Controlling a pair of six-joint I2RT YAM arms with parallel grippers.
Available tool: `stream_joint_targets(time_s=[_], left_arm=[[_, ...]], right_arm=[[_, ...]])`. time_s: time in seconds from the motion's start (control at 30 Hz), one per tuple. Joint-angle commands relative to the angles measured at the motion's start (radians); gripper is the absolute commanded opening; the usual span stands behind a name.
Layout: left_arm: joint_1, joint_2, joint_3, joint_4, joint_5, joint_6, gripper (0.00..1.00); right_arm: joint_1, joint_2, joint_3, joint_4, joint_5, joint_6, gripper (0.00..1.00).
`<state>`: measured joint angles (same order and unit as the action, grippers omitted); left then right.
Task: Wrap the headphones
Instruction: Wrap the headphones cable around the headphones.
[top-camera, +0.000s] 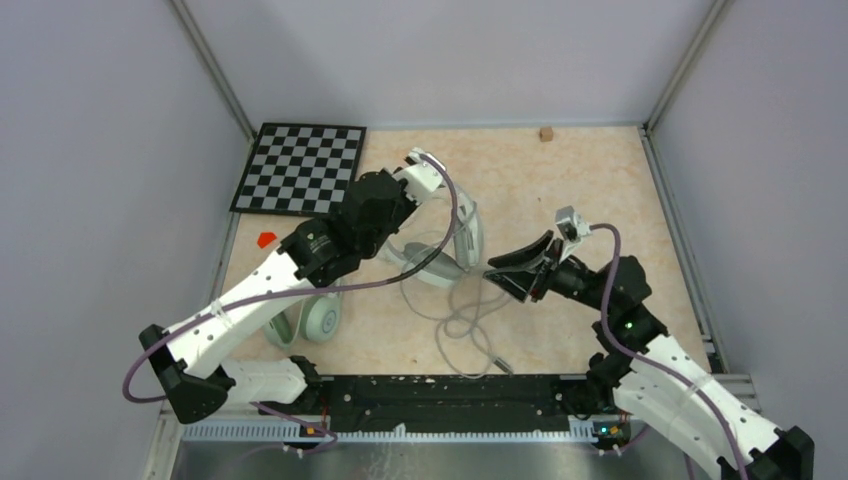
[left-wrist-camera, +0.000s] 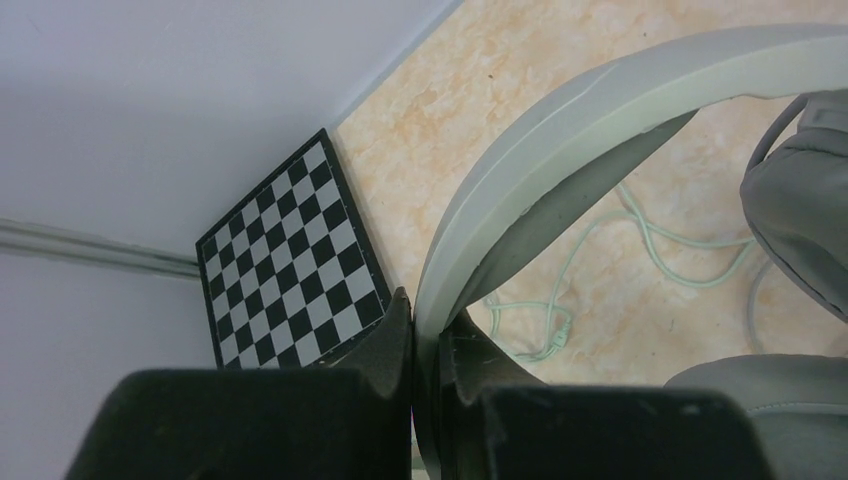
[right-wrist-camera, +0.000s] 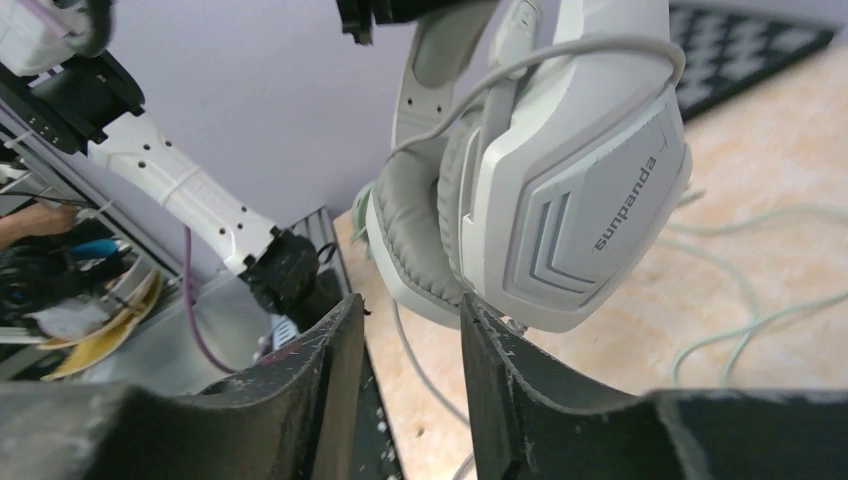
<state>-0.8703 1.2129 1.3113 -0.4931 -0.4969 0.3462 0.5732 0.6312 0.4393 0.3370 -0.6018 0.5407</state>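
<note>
Though cable-draped — white, angular headphones (right-wrist-camera: 570, 190)

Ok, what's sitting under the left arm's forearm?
The mint-green headphones: one round cup shows past the left arm, plus a pale sliver beside it. The rest of the headset is covered by the arm.

The white headset (right-wrist-camera: 575, 190) has a smooth matt plastic shell and soft grey leather-like cushions; the right pincer (right-wrist-camera: 410, 305) is scuffed black plastic; the worktop (top-camera: 580, 190) smooth, marbled beige.
</note>
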Motion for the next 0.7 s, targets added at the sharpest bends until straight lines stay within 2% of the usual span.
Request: stream_joint_targets(time_s=[0.0,0.1,0.23,0.4,0.53,0.67], left_arm=[[0.007,-0.019,0.132,0.021,-0.04,-0.195,0.0],[0.008,0.008,0.216,-0.081,-0.02,-0.333,0.0],[0.008,0.028,0.294,-0.131,0.047,-0.501,0.0],[0.008,0.002,0.299,-0.079,0.13,-0.624,0.0],[0.008,-0.015,0.295,-0.009,0.208,-0.681,0.0],[0.008,-0.016,0.295,0.02,0.241,-0.713,0.0]], right_arm=[[0.002,-0.084,-0.08,0.151,0.043,-0.067,0.44],[0.003,-0.111,-0.095,0.16,0.041,-0.105,0.51],[0.037,-0.114,-0.114,0.246,0.018,-0.107,0.59],[0.22,-0.116,-0.173,0.32,0.149,-0.259,0.64],[0.342,-0.028,-0.158,0.373,0.227,-0.415,0.65],[0.364,0.136,-0.155,0.537,0.199,-0.426,0.65]])
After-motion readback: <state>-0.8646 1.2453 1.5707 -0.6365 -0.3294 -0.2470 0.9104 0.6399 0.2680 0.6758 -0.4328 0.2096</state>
